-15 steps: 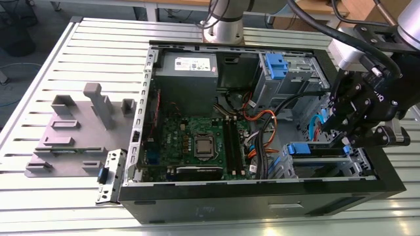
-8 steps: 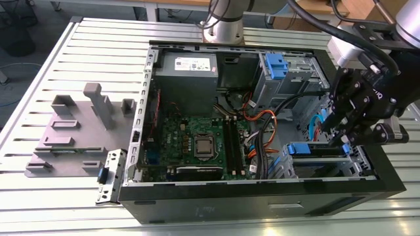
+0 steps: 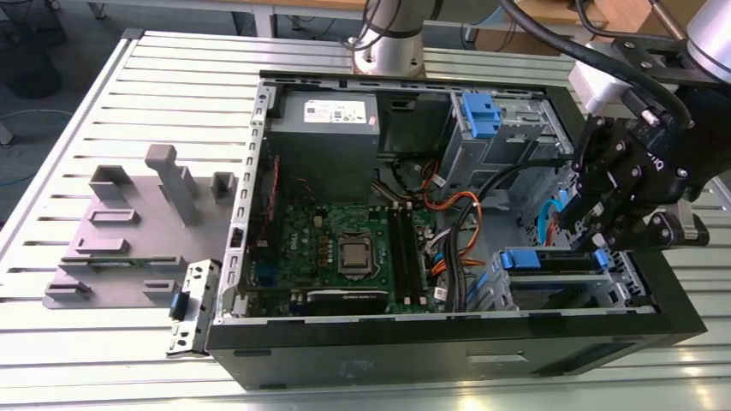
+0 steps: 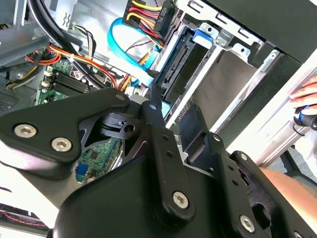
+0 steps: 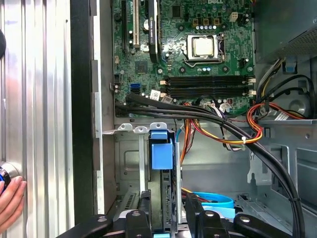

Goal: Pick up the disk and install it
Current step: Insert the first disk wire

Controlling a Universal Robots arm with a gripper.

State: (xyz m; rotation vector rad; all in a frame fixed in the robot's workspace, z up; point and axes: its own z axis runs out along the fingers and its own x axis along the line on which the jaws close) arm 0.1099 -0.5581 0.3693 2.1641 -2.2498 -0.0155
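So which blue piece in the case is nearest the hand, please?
The disk's blue handle, right by the hand; the taller blue latch stands well away.

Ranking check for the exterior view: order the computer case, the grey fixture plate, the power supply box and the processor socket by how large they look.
1. computer case
2. grey fixture plate
3. power supply box
4. processor socket
The gaps are plain; nearness to the camera leaves none of these in doubt.
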